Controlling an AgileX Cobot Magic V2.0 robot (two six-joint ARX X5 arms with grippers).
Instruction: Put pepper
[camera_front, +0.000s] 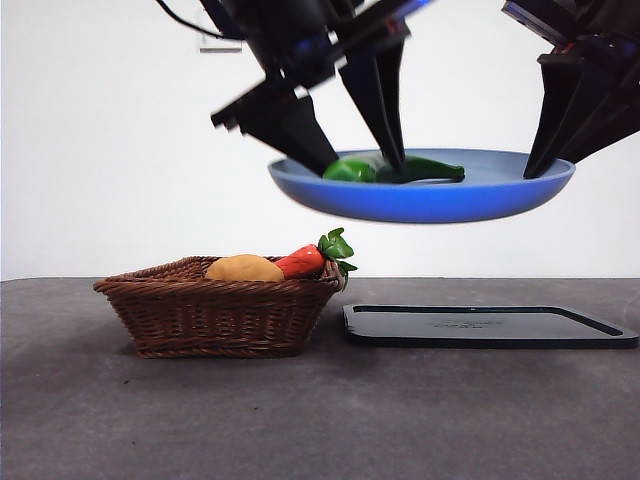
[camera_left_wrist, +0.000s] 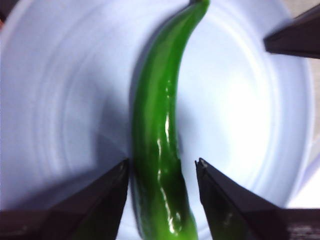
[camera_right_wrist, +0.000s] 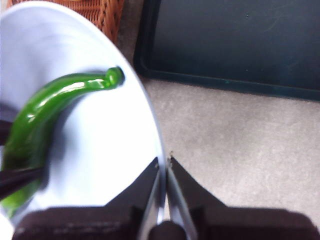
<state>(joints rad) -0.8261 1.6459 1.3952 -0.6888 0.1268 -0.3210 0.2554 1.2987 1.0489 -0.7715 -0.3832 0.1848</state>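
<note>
The glossy dark-green pepper (camera_front: 425, 168) lies on a blue plate (camera_front: 440, 205) that is held in the air above the table. In the left wrist view the pepper (camera_left_wrist: 157, 140) runs between my left gripper's (camera_left_wrist: 162, 162) open jaws, one on each side of it, with a small gap on one side. In the front view the left gripper (camera_front: 360, 165) reaches down into the plate. My right gripper (camera_right_wrist: 164, 160) is shut on the plate's rim (camera_right_wrist: 159, 150) and holds it up; it shows at the plate's right edge in the front view (camera_front: 535, 170).
A brown wicker basket (camera_front: 220, 310) stands on the table at the lower left, with a tan potato-like lump (camera_front: 245, 268) and a red-orange vegetable with green leaves (camera_front: 305, 260) in it. A flat black tray (camera_front: 480, 326) lies right of it, under the plate.
</note>
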